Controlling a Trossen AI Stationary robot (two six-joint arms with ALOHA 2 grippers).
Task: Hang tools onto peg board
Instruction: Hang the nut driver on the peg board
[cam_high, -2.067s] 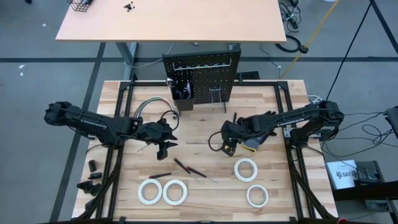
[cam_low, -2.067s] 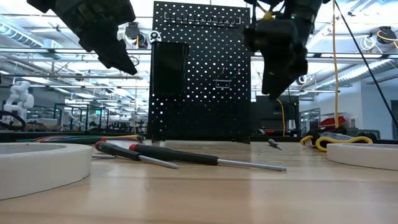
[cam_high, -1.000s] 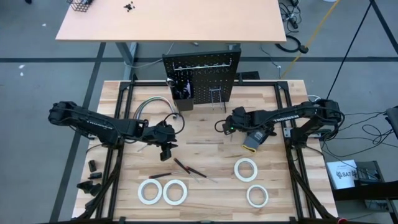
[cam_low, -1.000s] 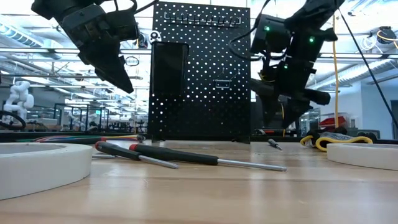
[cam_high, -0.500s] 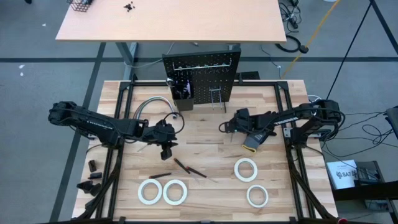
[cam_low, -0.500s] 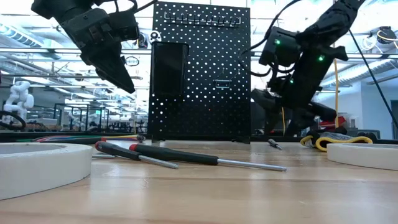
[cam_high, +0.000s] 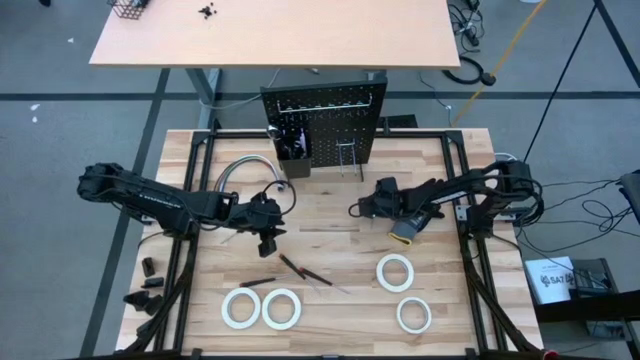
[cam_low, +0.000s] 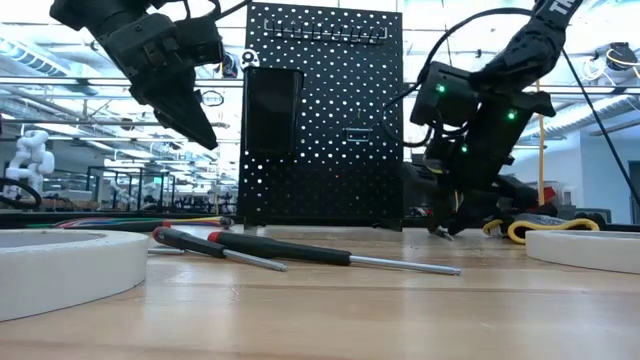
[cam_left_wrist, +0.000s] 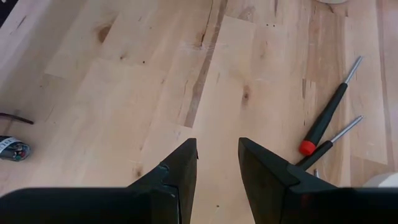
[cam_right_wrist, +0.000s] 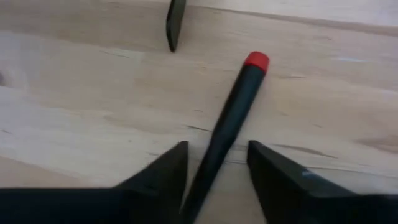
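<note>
1. The wooden table (cam_high: 330, 215) is being taken up by pretty much everything here, with the peg board (cam_high: 323, 128) standing upright at the middle of its far edge.
2. The left arm is being held out over the table's left half, its left gripper (cam_high: 268, 238) hanging above bare wood near the middle. In the left wrist view its fingers (cam_left_wrist: 180, 177) are being kept apart with nothing between them.
3. The right arm is being reached in from the right edge, with the right gripper (cam_high: 362, 207) lowered close to the wood in front of the peg board.
4. Four white tape rolls are lying flat toward the near edge: two (cam_high: 262, 308) side by side left of centre, two (cam_high: 403, 291) on the right.
5. A black-and-yellow flat object (cam_high: 405, 231) is lying just beside the right arm.
6. Three screwdrivers (cam_high: 304, 271) are lying near the middle, toward the near edge, close to each other.
7. A black-handled screwdriver with a red cap (cam_right_wrist: 224, 130) is being straddled by the right gripper's spread fingers (cam_right_wrist: 158, 177); whether it's actually being touched can't be told.
</note>
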